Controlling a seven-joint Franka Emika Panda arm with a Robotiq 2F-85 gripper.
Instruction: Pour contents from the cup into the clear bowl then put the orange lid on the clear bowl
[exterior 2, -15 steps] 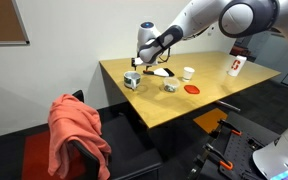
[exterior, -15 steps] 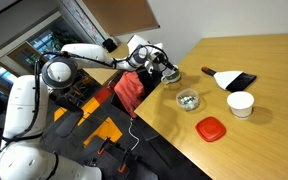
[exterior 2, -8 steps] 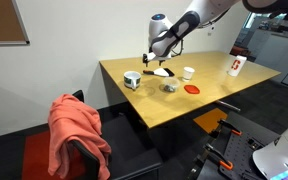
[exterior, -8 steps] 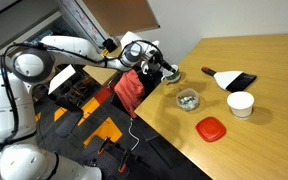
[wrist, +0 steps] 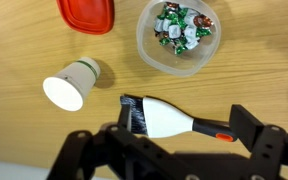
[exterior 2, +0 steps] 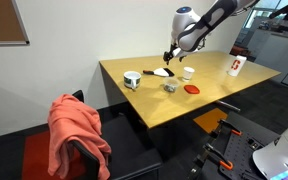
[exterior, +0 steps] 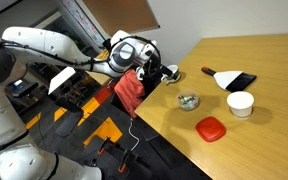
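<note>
The dark green and white cup (exterior 2: 132, 79) stands upright near the table's corner, also seen as the cup (exterior: 171, 72). The clear bowl (wrist: 177, 36) holds wrapped candies and shows in both exterior views (exterior 2: 170, 87) (exterior: 187, 100). The orange lid (wrist: 85, 13) lies flat on the table beside the bowl, lid (exterior: 211, 128) (exterior 2: 192, 89). My gripper (wrist: 189, 120) hangs open and empty above the table, well away from the cup, gripper (exterior 2: 171, 54) (exterior: 155, 65). The cup is out of the wrist view.
A white-and-black brush (wrist: 169, 118) lies on the table directly below my jaws. A plain white cup (wrist: 72, 84) stands beside it, cup (exterior 2: 188, 72). A red-and-white cup (exterior 2: 235, 66) sits at the far table end. A chair with red cloth (exterior 2: 76, 128) stands beside the table.
My gripper has risen from the green and white cup and swung across the table to above the brush. The cup stays on the table. The jaws stand a little wider.
</note>
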